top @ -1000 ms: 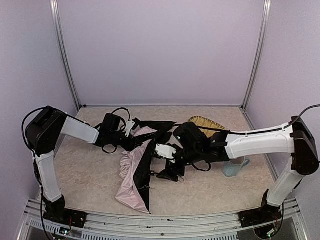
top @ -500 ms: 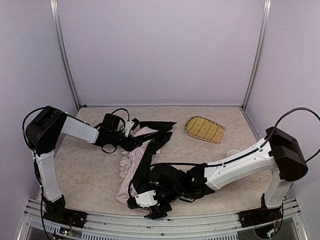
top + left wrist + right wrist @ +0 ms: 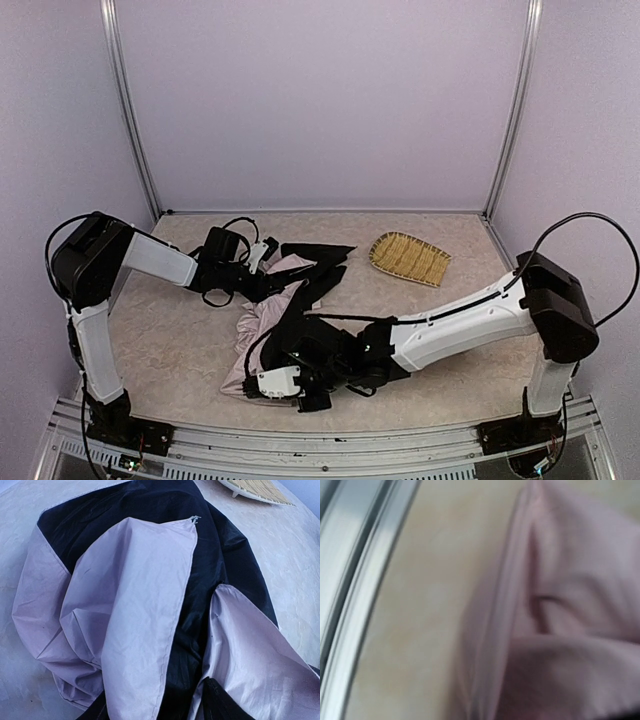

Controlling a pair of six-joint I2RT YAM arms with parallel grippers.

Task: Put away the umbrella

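Observation:
The umbrella [image 3: 262, 322] lies crumpled on the table's middle, pale pink fabric outside and black lining spread towards the back. My left gripper [image 3: 270, 262] reaches into its far end. In the left wrist view the umbrella's folds [image 3: 135, 605] fill most of the picture and the fingertips show at the bottom edge. My right gripper [image 3: 258, 386] is low at the near edge of the pink fabric, shut. The right wrist view is blurred, with pink fabric [image 3: 560, 605] right against the camera. I cannot tell whether fabric is pinched. The handle and shaft are hidden.
A woven bamboo tray [image 3: 410, 258] sits at the back right, and its edge shows in the left wrist view [image 3: 255, 490]. The metal rail [image 3: 300, 440] along the table's front edge runs just below my right gripper and shows in the right wrist view [image 3: 350, 580].
My right arm swung from the umbrella's middle down to its near edge by the front rail and its gripper went from open to shut. The left arm stayed still.

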